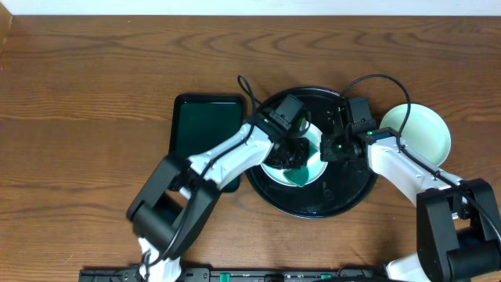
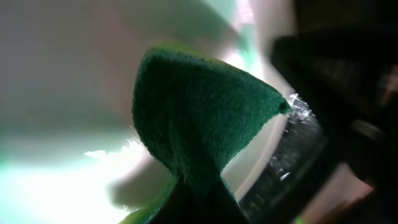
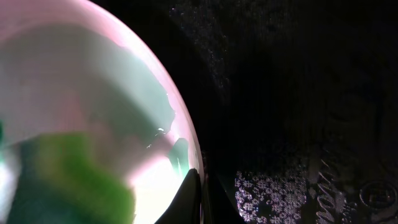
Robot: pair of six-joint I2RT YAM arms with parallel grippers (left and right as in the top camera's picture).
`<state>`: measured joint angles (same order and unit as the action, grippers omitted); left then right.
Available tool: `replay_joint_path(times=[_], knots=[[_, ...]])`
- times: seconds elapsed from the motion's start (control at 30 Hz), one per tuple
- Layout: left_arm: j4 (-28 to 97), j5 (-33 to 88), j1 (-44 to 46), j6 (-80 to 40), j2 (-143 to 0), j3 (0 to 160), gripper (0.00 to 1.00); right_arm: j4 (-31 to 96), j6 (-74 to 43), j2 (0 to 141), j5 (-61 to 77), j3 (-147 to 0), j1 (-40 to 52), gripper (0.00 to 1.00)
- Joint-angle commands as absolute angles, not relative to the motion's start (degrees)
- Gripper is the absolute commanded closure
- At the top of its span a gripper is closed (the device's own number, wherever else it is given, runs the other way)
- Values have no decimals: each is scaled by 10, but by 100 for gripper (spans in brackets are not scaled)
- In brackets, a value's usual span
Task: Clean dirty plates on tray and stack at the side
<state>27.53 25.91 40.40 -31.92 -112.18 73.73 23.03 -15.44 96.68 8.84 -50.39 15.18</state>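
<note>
A pale plate with a green smear lies on the round black tray. My left gripper is shut on a green sponge and presses it onto the plate. My right gripper is shut on the plate's right rim; the right wrist view shows the fingers pinching the edge of the plate over the tray. A second plate lies on the table right of the tray. I see no third plate on its own.
A rectangular dark green tray lies just left of the black tray, under my left arm. Both arms reach in from the near edge. Cables loop above the tray.
</note>
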Motion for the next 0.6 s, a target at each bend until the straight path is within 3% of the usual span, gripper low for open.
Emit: replay_joint_path(times=[0.0,0.23,0.57], knots=[[282,179,413,-297,-1027,738,93,227,-145,968,127,-499,166,99],[321,56,413,-279,-1009,736,93,227,-145,968,127,-499,166,99],[292,3,406,-238,-1064,735,93,227,-145,968,127,-499,166,99]])
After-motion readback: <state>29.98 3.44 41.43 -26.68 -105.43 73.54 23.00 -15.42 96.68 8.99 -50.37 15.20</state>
